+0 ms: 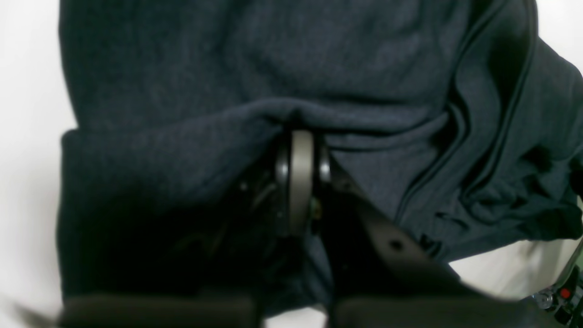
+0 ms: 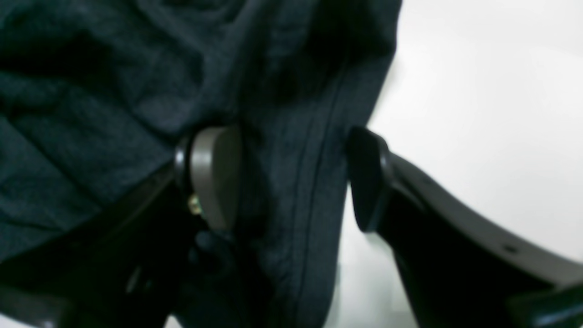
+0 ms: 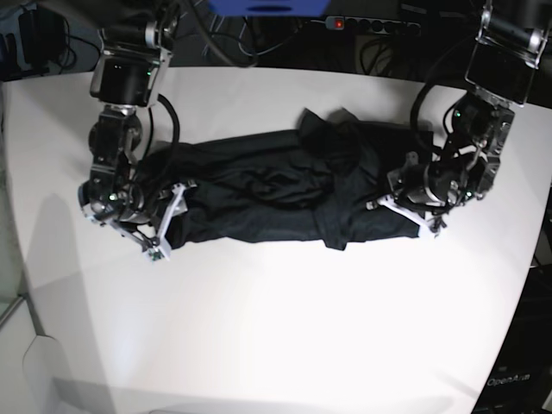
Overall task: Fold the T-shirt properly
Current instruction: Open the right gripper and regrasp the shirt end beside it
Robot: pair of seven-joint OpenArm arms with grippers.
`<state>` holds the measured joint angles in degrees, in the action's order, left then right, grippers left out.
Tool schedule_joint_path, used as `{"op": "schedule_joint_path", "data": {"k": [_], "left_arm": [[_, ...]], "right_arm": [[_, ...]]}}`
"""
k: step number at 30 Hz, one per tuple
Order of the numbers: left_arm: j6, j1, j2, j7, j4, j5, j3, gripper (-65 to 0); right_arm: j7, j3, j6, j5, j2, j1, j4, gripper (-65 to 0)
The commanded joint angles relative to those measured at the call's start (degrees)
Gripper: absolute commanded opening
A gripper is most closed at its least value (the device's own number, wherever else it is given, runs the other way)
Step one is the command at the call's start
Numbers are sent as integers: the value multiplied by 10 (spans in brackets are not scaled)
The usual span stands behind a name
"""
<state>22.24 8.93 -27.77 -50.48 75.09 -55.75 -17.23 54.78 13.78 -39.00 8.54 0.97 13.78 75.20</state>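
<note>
The black T-shirt [image 3: 259, 198] lies bunched in a long band across the white table, with a sleeve folded over near its middle. My left gripper [image 1: 300, 136] sits at the band's right end in the base view [image 3: 390, 194], its jaws pressed together on a raised fold of the T-shirt [image 1: 273, 59]. At the band's left end, my right gripper [image 2: 291, 177] stands open [image 3: 168, 220]. A seamed edge of the T-shirt [image 2: 91, 91] runs between its two fingers, one grey pad [image 2: 214, 177] on the cloth and the other finger [image 2: 369, 177] over bare table.
The white table [image 3: 285, 328] spreads wide in front of the shirt and curves off at the right and left edges. A power strip [image 3: 371, 24] and cables lie along the dark back edge.
</note>
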Motion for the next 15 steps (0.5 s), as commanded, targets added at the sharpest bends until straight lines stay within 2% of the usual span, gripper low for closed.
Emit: {"op": "schedule_joint_path", "data": {"k": [1,5,15], "left_arm": [[28,-11,-5,-17,-16,38,-5,-650],[28,-11,-5,-17,-16,38,-5,-650],[28,-11,-5,-17,-16,38,-5,-650]], "right_arm": [[18,2,-7,8,0,4,1,-283],[18,2,-6,9,0,1,4,-323],[19,49,-3,11,-18,1,55,-324]]}}
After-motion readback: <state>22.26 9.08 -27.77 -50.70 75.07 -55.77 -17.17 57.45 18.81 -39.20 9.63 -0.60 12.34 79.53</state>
